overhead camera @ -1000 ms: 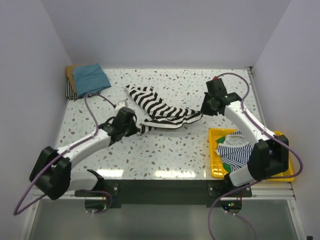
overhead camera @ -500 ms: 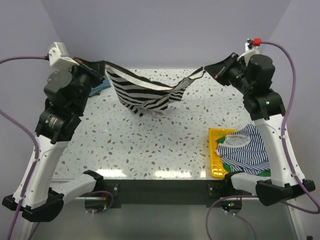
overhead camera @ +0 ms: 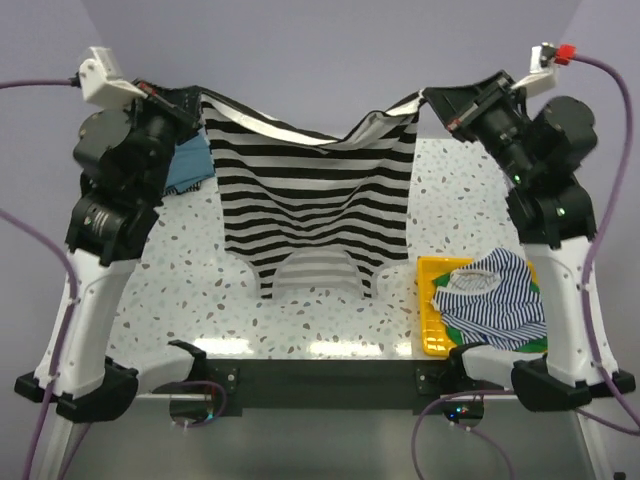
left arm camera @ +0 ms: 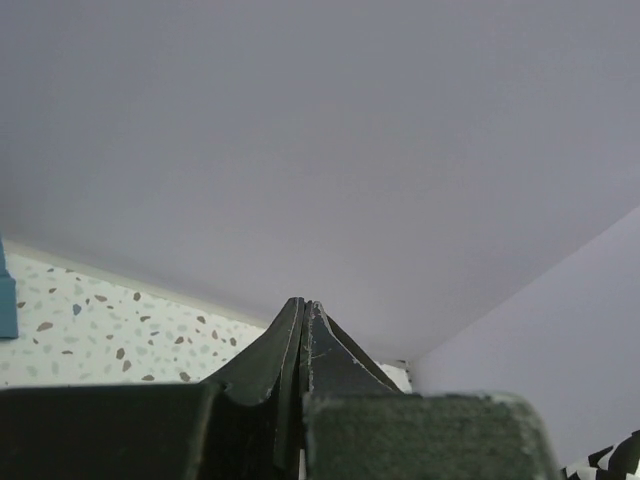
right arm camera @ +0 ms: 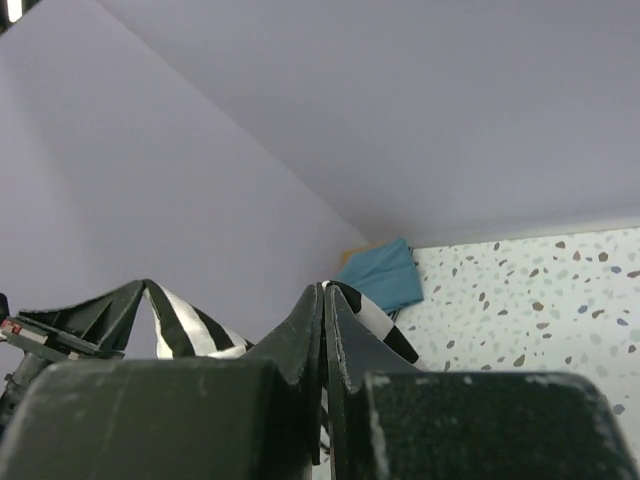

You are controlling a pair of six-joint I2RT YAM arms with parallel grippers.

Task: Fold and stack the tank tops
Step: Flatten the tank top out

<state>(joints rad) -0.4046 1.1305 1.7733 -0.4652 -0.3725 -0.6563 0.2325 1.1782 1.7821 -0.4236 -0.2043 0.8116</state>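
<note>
Left pincer (overhead camera: 195,103) and right pincer (overhead camera: 432,100) each clenched on corner of black-and-white striped cloth tank top (overhead camera: 315,195), hung spread above speckled worktop (overhead camera: 200,300), likely to flatten for folding.

White arm links (overhead camera: 85,300), black joints, purple cables (overhead camera: 612,160), black claws.

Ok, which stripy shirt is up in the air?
The black-and-white striped tank top with wide bands, stretched between the left gripper and right gripper. The thin-striped blue-and-white one lies crumpled in the yellow tray.
</note>
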